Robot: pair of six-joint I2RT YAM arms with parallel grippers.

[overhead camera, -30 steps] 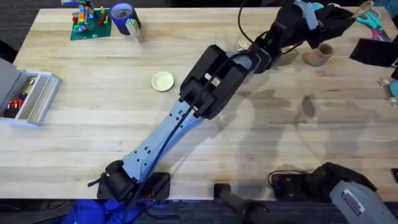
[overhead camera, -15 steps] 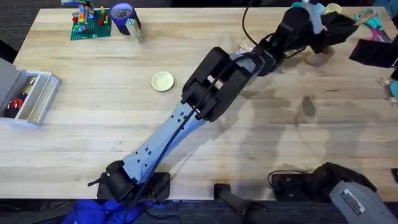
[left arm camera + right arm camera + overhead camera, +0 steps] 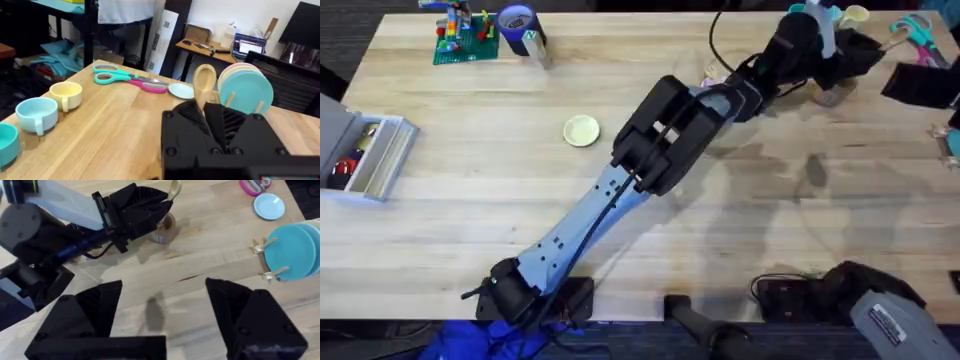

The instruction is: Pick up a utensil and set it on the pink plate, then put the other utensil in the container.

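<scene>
My left gripper [image 3: 167, 200] is stretched across to the far right part of the pale wooden table [image 3: 470, 200], and its black fingers are clamped on the thin handle of the small pale wooden spoon [image 3: 204, 85], whose oval bowl stands up beyond my fingertips in the left wrist view. From my right wrist I see that same gripper poised over the small tan-brown cylindrical cup [image 3: 163, 230], which stands upright on the table; the spoon's bowl pokes out above the fingers there, and I cannot tell whether the handle's lower end reaches into the cup or what the cup holds. In the overhead view the cup [image 3: 835, 93] is mostly hidden under my arm. My right gripper [image 3: 162, 310] hangs over the right part of the table with its two black fingers spread wide and nothing between them. Beside my left arm, a teal mug [image 3: 37, 114] and a cream mug [image 3: 66, 95] stand upright on the table, their insides out of my sight. A rack of teal and pink round plates [image 3: 245, 87] stands on edge just past the spoon. Far off at the table's left edge, a grey open box [image 3: 365, 155] holds something red.
</scene>
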